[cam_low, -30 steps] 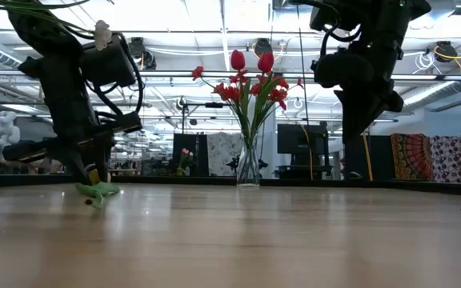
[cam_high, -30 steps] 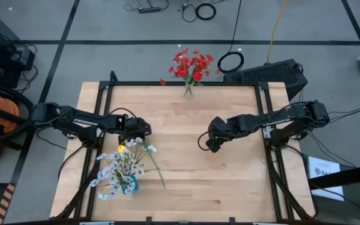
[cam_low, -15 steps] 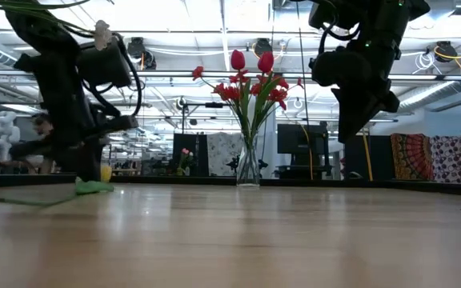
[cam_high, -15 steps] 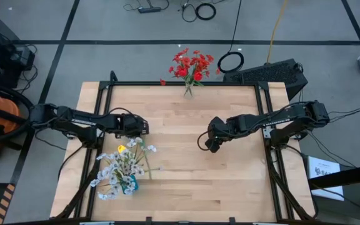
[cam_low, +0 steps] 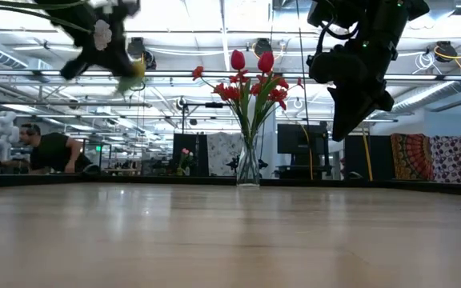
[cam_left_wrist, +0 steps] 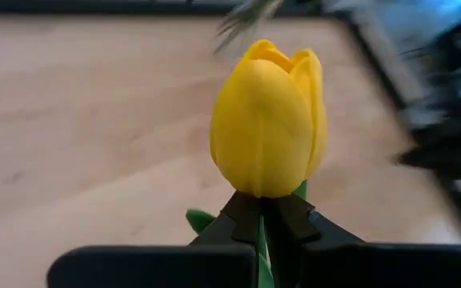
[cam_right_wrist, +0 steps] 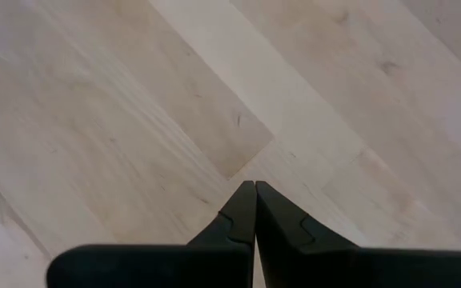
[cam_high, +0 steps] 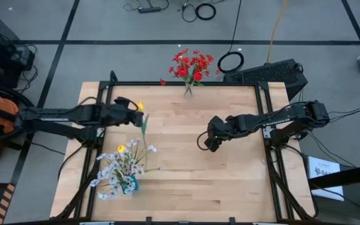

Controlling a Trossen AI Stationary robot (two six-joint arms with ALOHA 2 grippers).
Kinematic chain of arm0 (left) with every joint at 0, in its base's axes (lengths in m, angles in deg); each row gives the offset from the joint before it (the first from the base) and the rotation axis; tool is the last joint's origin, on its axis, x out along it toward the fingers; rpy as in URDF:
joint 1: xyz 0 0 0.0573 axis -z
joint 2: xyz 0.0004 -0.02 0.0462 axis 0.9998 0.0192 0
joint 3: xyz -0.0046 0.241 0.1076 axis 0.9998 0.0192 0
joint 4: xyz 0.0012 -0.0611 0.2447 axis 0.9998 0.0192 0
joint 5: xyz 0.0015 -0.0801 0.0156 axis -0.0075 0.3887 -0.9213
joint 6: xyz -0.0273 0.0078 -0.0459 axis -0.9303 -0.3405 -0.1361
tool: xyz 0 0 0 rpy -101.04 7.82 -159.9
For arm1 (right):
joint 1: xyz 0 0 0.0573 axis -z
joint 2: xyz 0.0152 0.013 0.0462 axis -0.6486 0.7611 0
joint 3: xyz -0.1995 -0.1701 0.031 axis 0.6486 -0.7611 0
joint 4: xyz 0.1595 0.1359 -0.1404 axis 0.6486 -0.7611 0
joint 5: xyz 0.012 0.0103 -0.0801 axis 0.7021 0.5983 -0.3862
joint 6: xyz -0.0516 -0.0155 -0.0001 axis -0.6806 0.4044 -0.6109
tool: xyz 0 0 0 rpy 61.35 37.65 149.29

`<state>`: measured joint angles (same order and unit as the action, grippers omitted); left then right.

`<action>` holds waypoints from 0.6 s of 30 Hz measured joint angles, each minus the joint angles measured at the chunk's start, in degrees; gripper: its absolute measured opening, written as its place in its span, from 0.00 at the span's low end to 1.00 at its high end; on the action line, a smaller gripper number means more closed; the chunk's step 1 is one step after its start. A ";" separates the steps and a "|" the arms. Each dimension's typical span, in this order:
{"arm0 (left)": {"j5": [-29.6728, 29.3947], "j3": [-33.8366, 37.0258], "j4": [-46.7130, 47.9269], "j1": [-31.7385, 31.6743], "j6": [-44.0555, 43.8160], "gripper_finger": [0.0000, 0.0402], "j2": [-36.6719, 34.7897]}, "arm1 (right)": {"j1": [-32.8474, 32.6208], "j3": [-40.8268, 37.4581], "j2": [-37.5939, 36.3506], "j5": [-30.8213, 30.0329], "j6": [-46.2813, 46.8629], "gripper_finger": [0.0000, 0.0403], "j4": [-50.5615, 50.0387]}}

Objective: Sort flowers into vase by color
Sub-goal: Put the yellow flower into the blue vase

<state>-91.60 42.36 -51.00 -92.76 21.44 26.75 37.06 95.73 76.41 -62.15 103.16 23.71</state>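
The yellow tulip [cam_left_wrist: 268, 120] is showing a plump, closed bloom of smooth overlapping petals on a thin green stem, with a green leaf tip peeking out beside the fingers. The left gripper [cam_left_wrist: 261, 214] is clamping that stem just under the bloom, its fingers pinched tight around it. In the high view this gripper [cam_high: 132, 107] is hanging over the table's [cam_high: 186, 181] far left part, the arm reaching in from the left edge, with the bloom at its tip and the stem trailing down toward the near side. In the low view the flower [cam_low: 137, 70] is being held high above the wood. The right gripper [cam_high: 203, 141] is hovering over the middle of the table, fingers pressed together on nothing. A vase of red flowers [cam_high: 191, 67] is standing at the far edge, and a bunch of pale white blossoms [cam_high: 122, 167] with one more yellow bloom is sitting near the left front.
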 joint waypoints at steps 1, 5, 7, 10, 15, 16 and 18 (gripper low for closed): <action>-0.03 -1.27 -0.20 0.63 1.33 0.02 -0.83 | 0.00 0.00 0.00 0.00 0.00 0.00 0.00; -0.57 -6.05 0.08 2.78 8.63 0.02 -2.75 | 0.00 0.00 0.00 0.01 -0.20 0.00 0.12; -0.90 -8.31 -0.10 3.47 14.08 0.02 -3.51 | 0.00 0.00 0.00 0.02 -0.20 0.00 0.13; -1.02 -11.25 0.06 4.40 24.55 0.02 -4.02 | -0.02 0.00 0.00 0.02 0.10 0.00 0.24; -1.01 -15.26 2.10 5.05 38.20 0.02 -5.01 | -0.17 0.00 0.00 0.09 3.20 0.00 0.91; -1.12 -15.97 3.65 5.05 40.74 0.02 -5.28 | -0.17 0.00 0.00 0.09 3.69 0.00 1.20; -1.17 -16.87 6.85 5.03 43.65 0.02 -5.96 | -0.41 0.00 0.00 0.09 5.10 0.00 1.66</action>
<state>-92.77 25.49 -44.15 -87.73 65.08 20.79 36.65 95.73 76.41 -62.07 108.26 25.37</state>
